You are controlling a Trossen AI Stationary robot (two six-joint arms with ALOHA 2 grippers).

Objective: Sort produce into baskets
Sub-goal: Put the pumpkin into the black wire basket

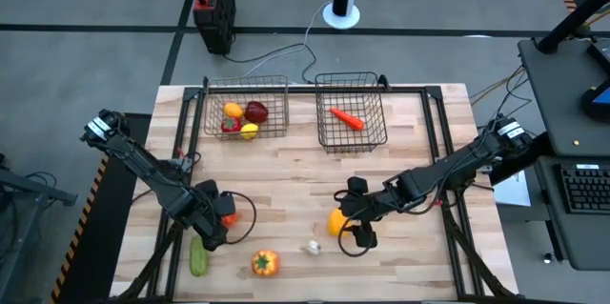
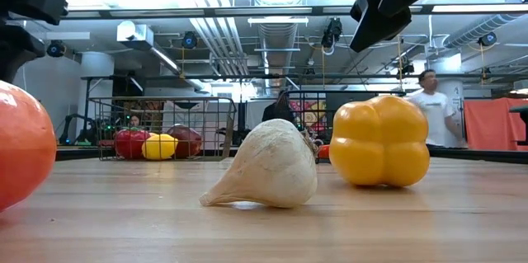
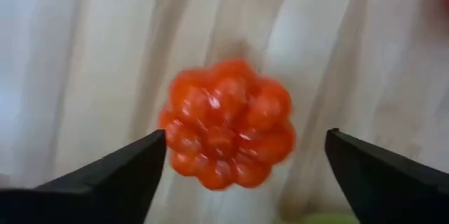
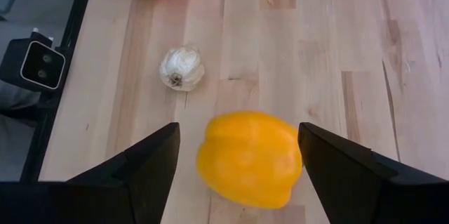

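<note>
My left gripper [image 1: 217,220] is open above a red tomato [image 3: 226,123] that rests on the table; its fingers stand on either side of the tomato with gaps, touching nothing. My right gripper [image 1: 351,223] is open over a yellow pepper [image 4: 249,157] that stands on the table [image 2: 379,141], with its fingers apart from the pepper on both sides. The left basket [image 1: 246,109] holds an orange, a dark red apple, a tomato and a lemon. The right basket [image 1: 351,113] holds a carrot [image 1: 346,118].
White garlic [image 1: 312,247] lies just left of the yellow pepper. An orange pepper [image 1: 265,263] and a green cucumber [image 1: 197,258] lie near the table's near edge. Bare wood lies between the baskets and the grippers. A person stands in the room behind the table [image 2: 427,106].
</note>
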